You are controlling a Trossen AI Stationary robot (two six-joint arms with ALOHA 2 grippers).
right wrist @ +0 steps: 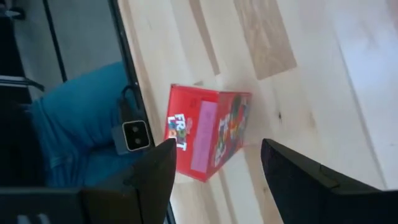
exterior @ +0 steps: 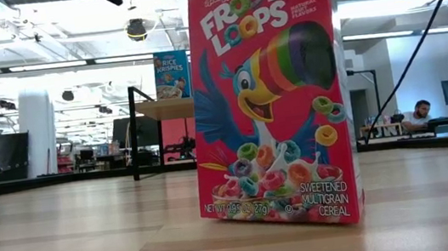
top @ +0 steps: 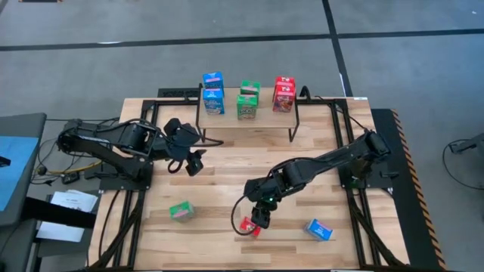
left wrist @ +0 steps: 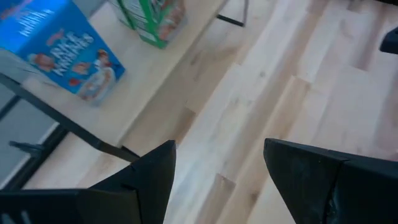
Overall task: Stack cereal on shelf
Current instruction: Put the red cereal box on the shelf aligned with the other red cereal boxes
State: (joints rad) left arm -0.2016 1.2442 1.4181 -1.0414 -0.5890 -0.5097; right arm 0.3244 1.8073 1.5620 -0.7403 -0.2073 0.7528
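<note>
Closest to the low camera, a red cereal box [exterior: 269, 98] is seen standing upright on the tabletop [exterior: 93, 244], filling the middle of that frame. In the high view the same box [top: 249, 226] is found at lower centre, with the right claw [top: 261, 214] poised just above and beside it, on the side toward the shelf. From the right wrist camera the box [right wrist: 207, 140] is seen ahead of the two dark fingers [right wrist: 155, 171], which are spread apart with nothing between them; the box sits roughly centred on the gap, only slightly toward the left-hand finger. Its long axis is upright, so the coming move is judged to turn on lowering the spread fingers around its narrow sides.

The right arm is clearly the nearer one. The left claw [top: 194, 162] is held at left centre of the high view, well away from the box and just in front of the shelf [top: 249, 119]; its fingers [left wrist: 149, 180] are likewise parted and empty.

Six boxes are already stacked in twos on the shelf at upper centre: blue [top: 213, 93], green [top: 247, 100] and red [top: 283, 94]. Besides the red box, a green box [top: 181, 211] at lower left and a blue box [top: 318, 229] at lower right are left on the tabletop.
</note>
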